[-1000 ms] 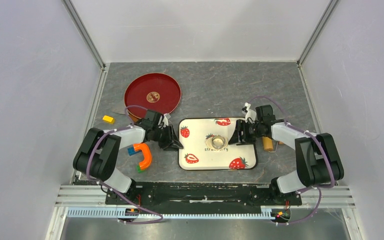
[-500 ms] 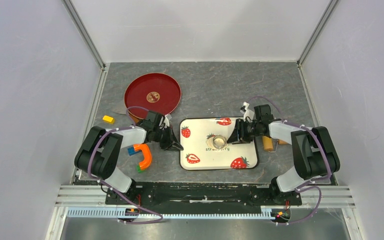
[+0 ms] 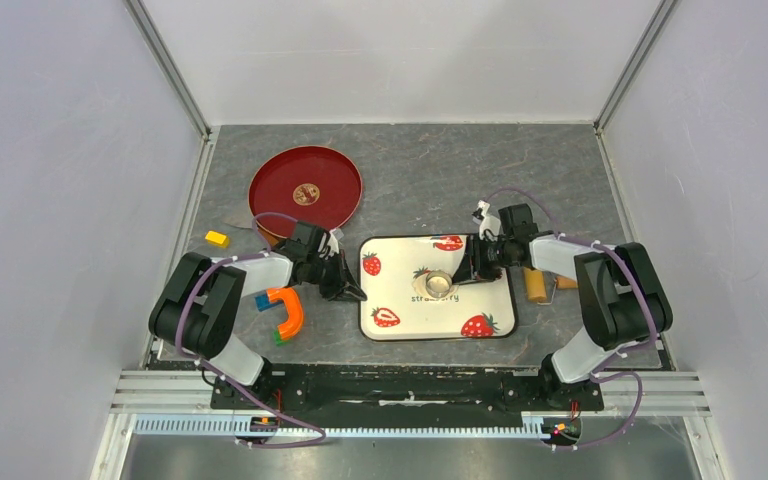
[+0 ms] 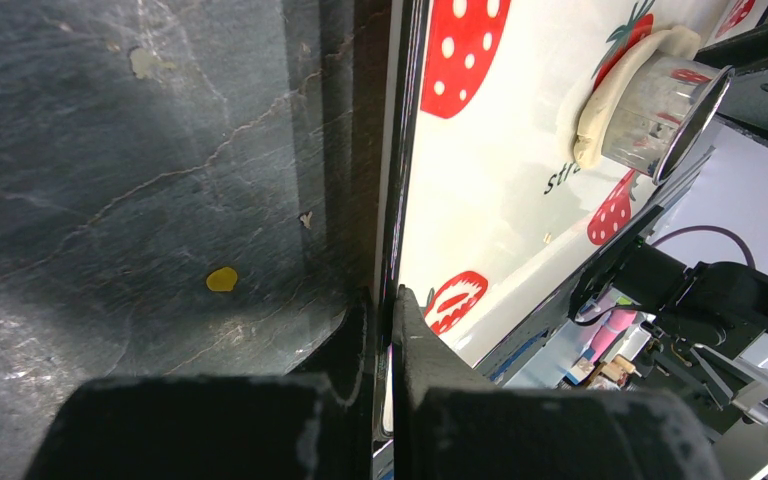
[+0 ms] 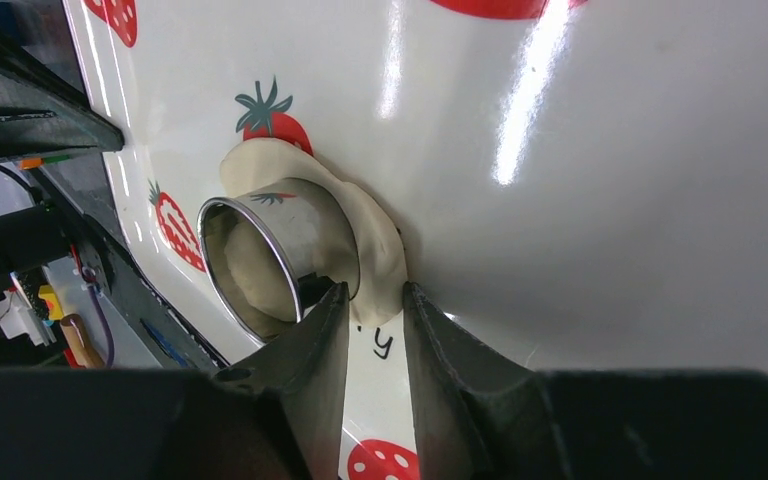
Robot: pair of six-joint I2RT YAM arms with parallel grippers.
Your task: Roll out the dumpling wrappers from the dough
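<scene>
On tray point(image 3: 395, 275) ctr: metal ring point(image 5: 310, 235) atop dough point(image 5: 375, 250).

Metal ring point(image 5: 290, 235) on dough point(image 5: 375, 250) amid tray point(image 3: 400, 262); open tabletop point(image 3: 460, 180) behind.

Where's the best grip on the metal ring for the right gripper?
Probably its bare upper wall, one finger inside, one outside, coming from above on the right. The metal ring stands upright, open end up, with dough skirting its base on the tray.
</scene>
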